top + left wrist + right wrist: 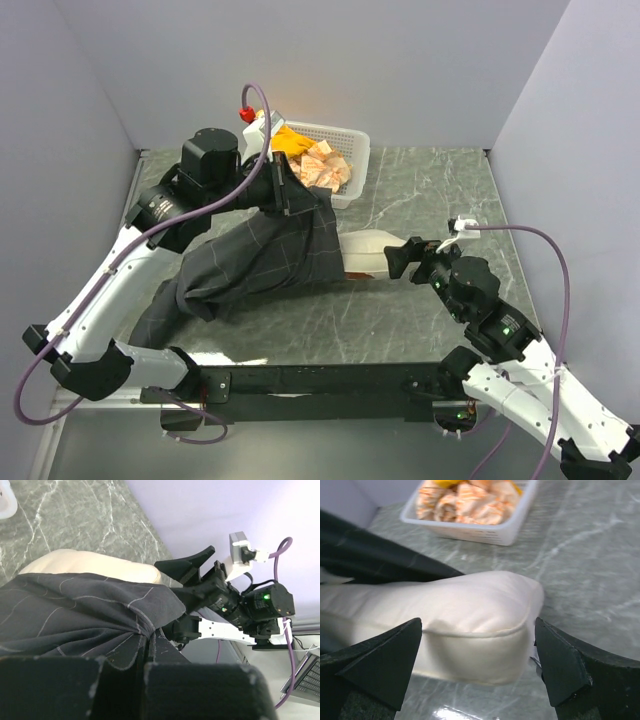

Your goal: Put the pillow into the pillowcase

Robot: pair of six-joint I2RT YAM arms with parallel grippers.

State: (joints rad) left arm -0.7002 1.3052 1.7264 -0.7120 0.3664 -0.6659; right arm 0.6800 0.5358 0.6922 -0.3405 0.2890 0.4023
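The pillow [368, 245] is judged mostly sheathed in the pillowcase [260, 255] at mid-table; only its three-o'clock end is seen bare. The case's mouth is pinched by the closed left gripper [287, 195]; the right gripper [398, 256] is spread wide astride that end, with nothing grasped.

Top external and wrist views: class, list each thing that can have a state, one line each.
pillow, partly inside the pillowcase, one end sticking out
pillowcase, draped over the pillow, edge pinched and lifted
left gripper, shut on the pillowcase
right gripper, open, astride the pillow's bare end
basket, upright, filled
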